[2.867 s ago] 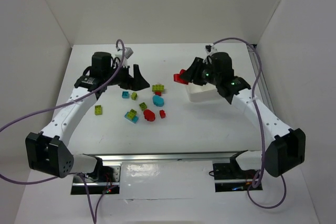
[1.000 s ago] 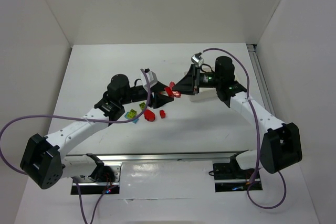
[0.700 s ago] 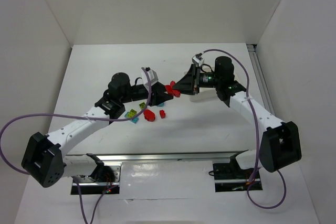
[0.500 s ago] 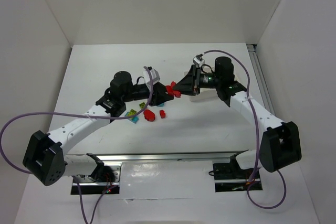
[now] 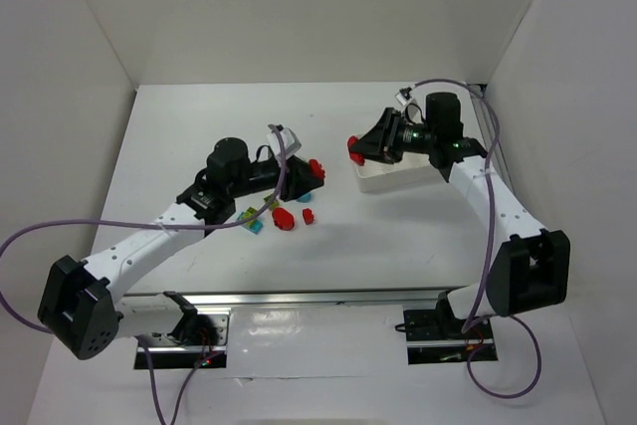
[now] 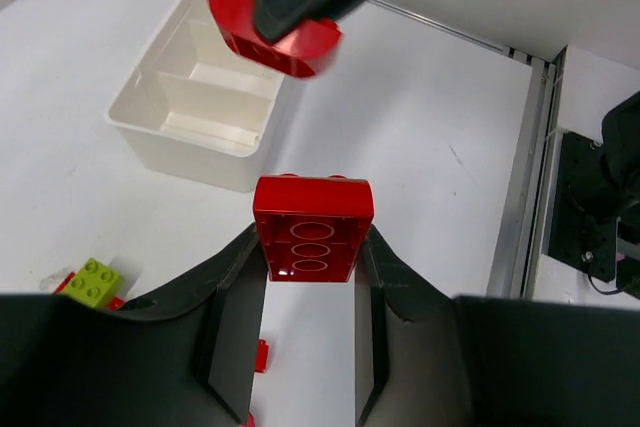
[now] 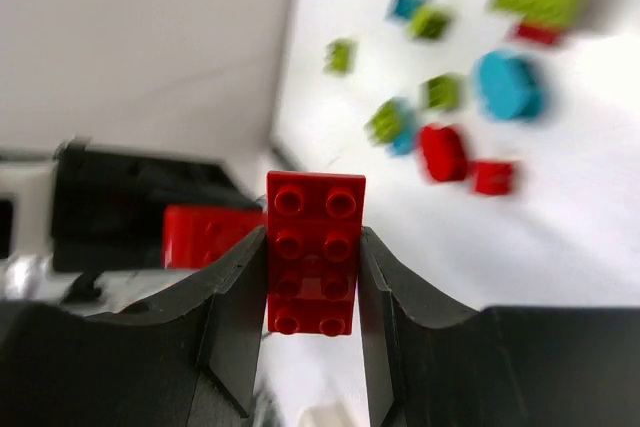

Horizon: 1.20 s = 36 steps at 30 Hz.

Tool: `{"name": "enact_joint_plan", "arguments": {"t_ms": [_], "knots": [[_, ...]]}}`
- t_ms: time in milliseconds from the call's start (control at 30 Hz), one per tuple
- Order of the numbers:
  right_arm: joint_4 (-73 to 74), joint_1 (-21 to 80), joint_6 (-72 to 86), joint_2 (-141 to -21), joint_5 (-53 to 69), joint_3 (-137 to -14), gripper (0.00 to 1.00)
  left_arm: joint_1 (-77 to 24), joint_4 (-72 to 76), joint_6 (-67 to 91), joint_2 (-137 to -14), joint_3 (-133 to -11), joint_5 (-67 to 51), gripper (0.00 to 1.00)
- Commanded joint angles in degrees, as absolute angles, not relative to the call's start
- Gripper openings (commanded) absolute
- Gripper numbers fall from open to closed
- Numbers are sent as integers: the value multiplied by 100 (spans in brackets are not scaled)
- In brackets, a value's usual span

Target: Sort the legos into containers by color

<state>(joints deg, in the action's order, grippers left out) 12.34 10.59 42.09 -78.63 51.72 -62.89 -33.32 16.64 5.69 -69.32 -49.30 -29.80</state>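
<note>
**Two red legos are aloft at once as the sorting gets under way.** The left gripper, jaws drawn in close, pinches a flat red brick by its long sides above the middle of the table. At three o'clock from it, the right gripper is clamped just as narrowly on a second red brick, which hangs over the ten o'clock corner of the white tray. The tray sits toward two o'clock on the table, and what shows of its three compartments looks bare. The loose legos wait at eight o'clock from the tray. A rounded red one, a small red one, a cyan piece and a yellow-green one lie close together beside the left gripper.

The step in hand appears to be delivering the reds. Next, the right arm likely needs to settle over one compartment and let go. The left would then carry its brick toward three o'clock into that same compartment, waiting its turn so the two grippers, near each other, do not collide.
</note>
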Motion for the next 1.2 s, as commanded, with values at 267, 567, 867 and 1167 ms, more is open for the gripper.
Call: {"name": "enact_joint_plan", "arguments": {"t_ms": [267, 567, 867, 1167], "knots": [[3076, 1477, 2691, -9350, -210, -8182, 20, -3094, -992, 1573, -7979, -7161, -1698, 0], [3226, 1670, 2496, -10503, -694, -8815, 33, -2988, -1380, 2556, -8517, -7611, -1591, 0], [3349, 1784, 2443, -10425, -747, -8878, 82, -2988, -1925, 2715, -9509, -8639, -1924, 0], [3332, 1512, 2952, -8750, -1862, -7940, 69, -3181, -2135, 2900, -10913, -9955, -1873, 0]]}}
